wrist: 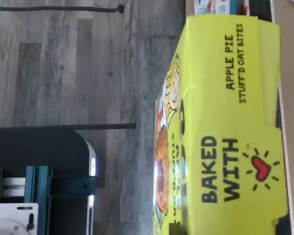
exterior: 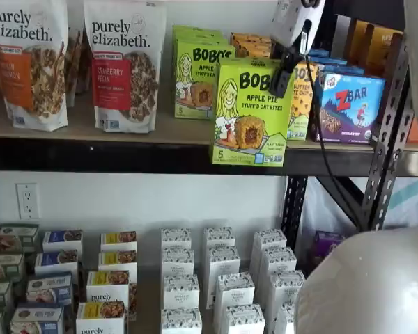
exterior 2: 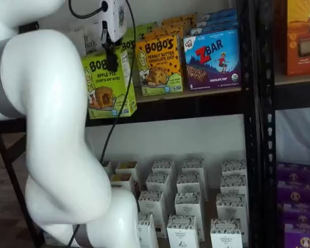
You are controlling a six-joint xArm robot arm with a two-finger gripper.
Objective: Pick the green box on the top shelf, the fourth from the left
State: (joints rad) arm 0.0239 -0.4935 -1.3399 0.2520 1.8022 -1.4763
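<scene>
The green box (exterior: 249, 113), a lime-green Bobo's Apple Pie carton, hangs upright just in front of the top shelf (exterior: 90, 153), its base level with the black front beam. My gripper (exterior: 281, 78) is shut on its upper right part, black fingers down over the top edge. Both shelf views show this: the green box (exterior 2: 104, 88) hangs under the gripper (exterior 2: 111, 61), in front of the shelf (exterior 2: 196, 103). The wrist view shows the green box's top face (wrist: 220, 137) close up, marked "BAKED WITH", over grey floor.
More green Bobo's cartons (exterior: 198, 69) stand behind on the shelf. A yellow-orange peanut butter carton (exterior 2: 160, 64) and a blue ZBar box (exterior: 352, 104) stand to the right, granola bags (exterior: 125, 62) to the left. Small white cartons (exterior: 219, 271) fill the lower surface. A black upright (exterior: 383, 153) stands at the right.
</scene>
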